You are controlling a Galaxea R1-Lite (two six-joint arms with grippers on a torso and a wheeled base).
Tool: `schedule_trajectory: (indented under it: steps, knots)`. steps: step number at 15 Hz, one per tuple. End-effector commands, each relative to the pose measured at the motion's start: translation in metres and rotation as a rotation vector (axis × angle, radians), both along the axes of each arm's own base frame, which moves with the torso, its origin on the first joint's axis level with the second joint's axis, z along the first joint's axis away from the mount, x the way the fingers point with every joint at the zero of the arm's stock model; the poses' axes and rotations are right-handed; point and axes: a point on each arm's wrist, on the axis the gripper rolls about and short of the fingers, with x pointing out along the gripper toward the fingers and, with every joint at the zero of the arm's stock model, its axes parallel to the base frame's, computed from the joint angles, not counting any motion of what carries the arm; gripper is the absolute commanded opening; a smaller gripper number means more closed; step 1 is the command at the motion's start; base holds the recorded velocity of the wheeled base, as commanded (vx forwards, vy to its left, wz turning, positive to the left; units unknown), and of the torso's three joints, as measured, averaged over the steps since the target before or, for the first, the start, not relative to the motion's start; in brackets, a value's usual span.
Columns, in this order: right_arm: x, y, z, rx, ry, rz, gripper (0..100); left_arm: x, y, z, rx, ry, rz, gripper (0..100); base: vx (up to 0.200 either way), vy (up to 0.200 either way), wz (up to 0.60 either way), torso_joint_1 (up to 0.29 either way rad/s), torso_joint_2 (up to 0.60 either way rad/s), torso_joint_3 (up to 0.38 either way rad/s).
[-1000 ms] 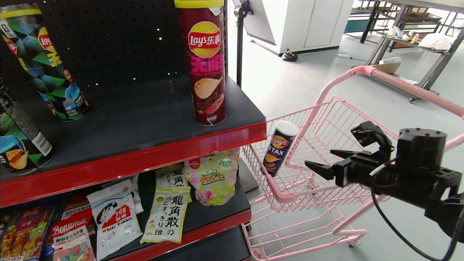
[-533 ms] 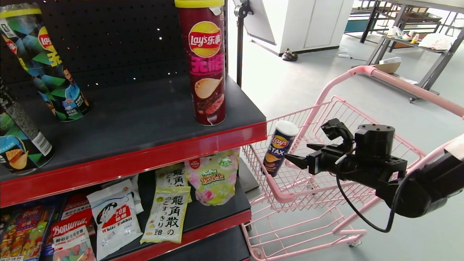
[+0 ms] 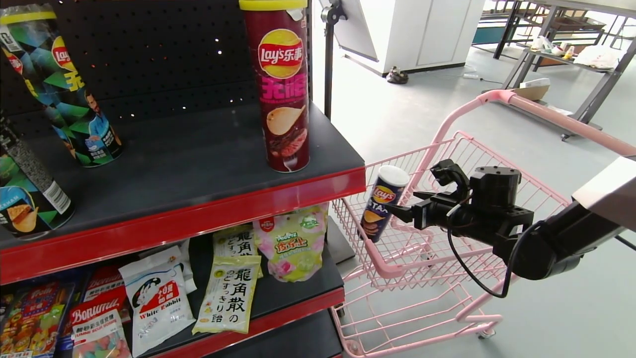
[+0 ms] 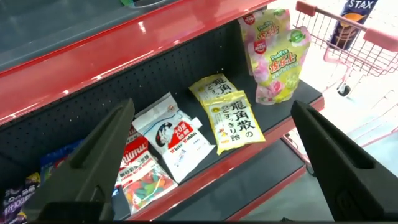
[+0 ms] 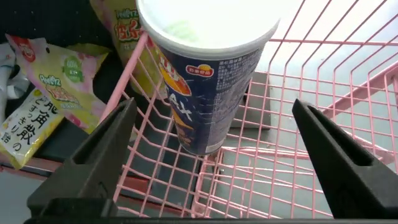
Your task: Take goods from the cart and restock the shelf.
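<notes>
- The blue chip can (image 3: 382,201) stands tilted in the pink cart (image 3: 365,246), in the corner nearest the shelf (image 3: 189,159). Its white lid leans toward 1 o'clock in the head view.
- The right gripper (image 3: 402,202) is inside the cart basket, with the can at its 9 o'clock in the head view.
- In the right wrist view this gripper (image 5: 212,109) has its fingers spread wide. The can (image 5: 205,93) sits between them, with a gap showing on each side.
- The left gripper (image 4: 212,106) hangs in front of the lower shelf, fingers wide apart and holding nothing. The can (image 4: 351,18) shows far off in its view.
- A tall maroon can (image 3: 283,89) stands upright on the top board near its front right corner, at 10 o'clock from the blue can.
- Two dark green cans (image 3: 64,84) stand toward 9 o'clock on the same board.
- On the lower shelf lie a pink-green bag (image 3: 293,243), a yellow bag (image 3: 231,293) and a white bag (image 3: 156,293).
</notes>
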Motion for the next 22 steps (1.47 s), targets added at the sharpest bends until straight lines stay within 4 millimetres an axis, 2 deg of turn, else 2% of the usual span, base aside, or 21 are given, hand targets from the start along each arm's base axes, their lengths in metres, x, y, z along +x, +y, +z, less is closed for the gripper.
schedule_trajectory:
  steps: [1, 12, 13, 18, 20, 22]
  knots:
    - [0.009, 0.002, -0.003, 0.002, -0.008, 0.002, 100, 0.001, 0.0, 0.0, 0.002, 0.006, 0.0, 100, 0.0, 0.0, 0.0, 0.0, 0.0, 0.0]
    - [0.047, 0.022, -0.021, 0.019, -0.039, 0.026, 100, 0.004, -0.002, -0.002, 0.012, 0.032, 0.005, 100, 0.0, 0.0, 0.0, 0.0, 0.0, 0.0]
    - [0.049, 0.023, -0.018, 0.027, -0.047, 0.027, 0, 0.004, -0.002, -0.002, 0.012, 0.032, 0.005, 100, 0.0, 0.0, 0.0, 0.0, 0.0, 0.0]
    - [0.039, 0.026, -0.008, 0.065, -0.032, 0.02, 0, 0.005, -0.002, -0.004, 0.015, 0.039, 0.006, 100, 0.0, 0.0, 0.0, 0.0, 0.0, 0.0]
    - [0.01, 0.018, 0.039, 0.075, -0.105, 0.022, 0, 0.005, -0.002, -0.005, 0.014, 0.038, 0.003, 100, 0.0, 0.0, 0.0, 0.0, 0.0, 0.0]
    - [-0.016, 0.002, 0.081, 0.062, -0.179, 0.004, 0, 0.004, -0.002, -0.006, 0.013, 0.035, -0.002, 100, 0.0, 0.0, 0.0, 0.0, 0.0, 0.0]
